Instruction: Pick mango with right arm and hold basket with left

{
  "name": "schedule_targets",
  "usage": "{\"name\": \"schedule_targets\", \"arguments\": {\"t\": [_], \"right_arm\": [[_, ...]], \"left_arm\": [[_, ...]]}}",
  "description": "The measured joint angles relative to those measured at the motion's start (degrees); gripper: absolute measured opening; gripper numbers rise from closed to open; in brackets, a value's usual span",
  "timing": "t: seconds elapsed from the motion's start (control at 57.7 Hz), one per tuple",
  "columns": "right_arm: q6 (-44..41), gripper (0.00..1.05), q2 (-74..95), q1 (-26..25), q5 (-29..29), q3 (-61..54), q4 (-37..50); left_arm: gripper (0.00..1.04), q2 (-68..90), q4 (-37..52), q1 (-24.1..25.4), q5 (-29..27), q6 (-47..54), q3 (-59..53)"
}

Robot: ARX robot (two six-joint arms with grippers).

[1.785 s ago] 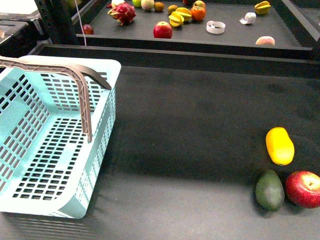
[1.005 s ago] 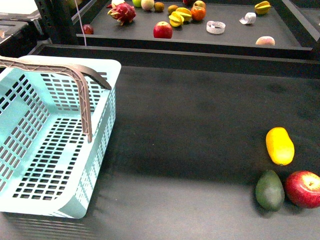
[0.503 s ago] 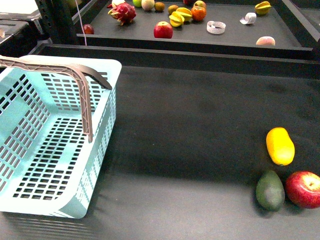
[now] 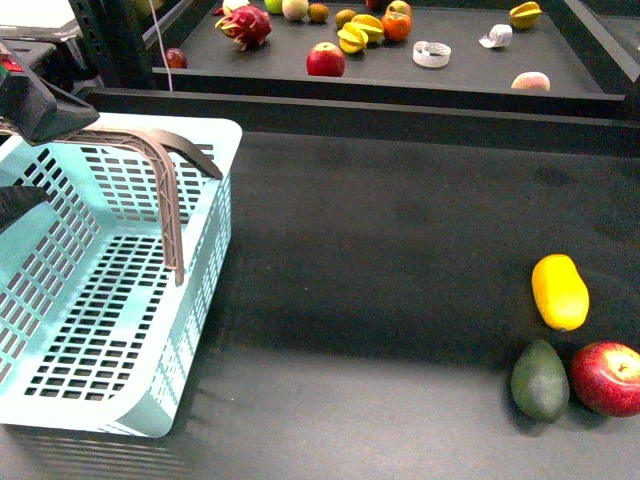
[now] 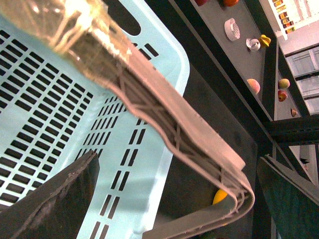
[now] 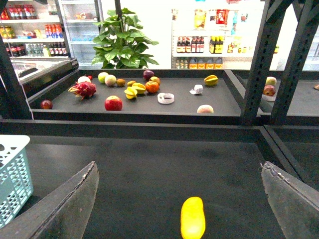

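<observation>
Mango (image 4: 560,291), smooth yellow-orange oval fruit, lies on the black bench (image 4: 400,250) well apart from the light blue slotted plastic basket (image 4: 205,270), whose grey-brown handle (image 4: 166,195) sits between the spread fingers of the left gripper (image 4: 70,155); the right gripper (image 6: 179,199) has its fingers apart too

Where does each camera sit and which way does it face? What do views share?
Front view: on the body, facing forward-down at basket and mango; left gripper at edge.
Left wrist view: on left wrist, facing the basket handle; its fingers show.
Right wrist view: on right wrist, facing the far shelf; its fingers show.
Shared: basket and mango in all three.
</observation>
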Motion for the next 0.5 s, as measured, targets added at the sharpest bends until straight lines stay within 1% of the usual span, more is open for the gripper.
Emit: {"name": "schedule_targets", "arguments": {"t": [0.225,0.364,0.381,0.399,0.416,0.485,0.503], "right_arm": [[0.0,0.97,0.0,0.0,0.0,0.0,0.0],[0.0,0.97,0.0,0.0,0.0,0.0,0.0],[0.0,0.97,0.0,0.0,0.0,0.0,0.0],[0.0,0.97,0.0,0.0,0.0,0.0,0.0],[0.0,0.97,0.0,0.0,0.0,0.0,0.0],[0.0,0.97,0.0,0.0,0.0,0.0,0.0],[0.0,0.97,0.0,0.0,0.0,0.0,0.0]], "left_arm": [[0.99,8.0,-0.9,-1.9,-1.5,-0.7,7.6],[0.99,11.2,-1.6,-2.3,-2.4,-0.7,11.5],[0.97,11.4,-1.8,-2.3,-2.5,-0.5,11.9],[0.91,11.7,-2.1,-2.3,-2.8,-0.5,12.5],[0.89,11.8,-2.2,-2.3,-2.9,-0.5,12.7],[0.75,12.6,-2.8,-2.1,-2.9,-0.6,13.7],[0.70,12.8,-3.0,-2.0,-2.7,-0.6,14.1]]}}
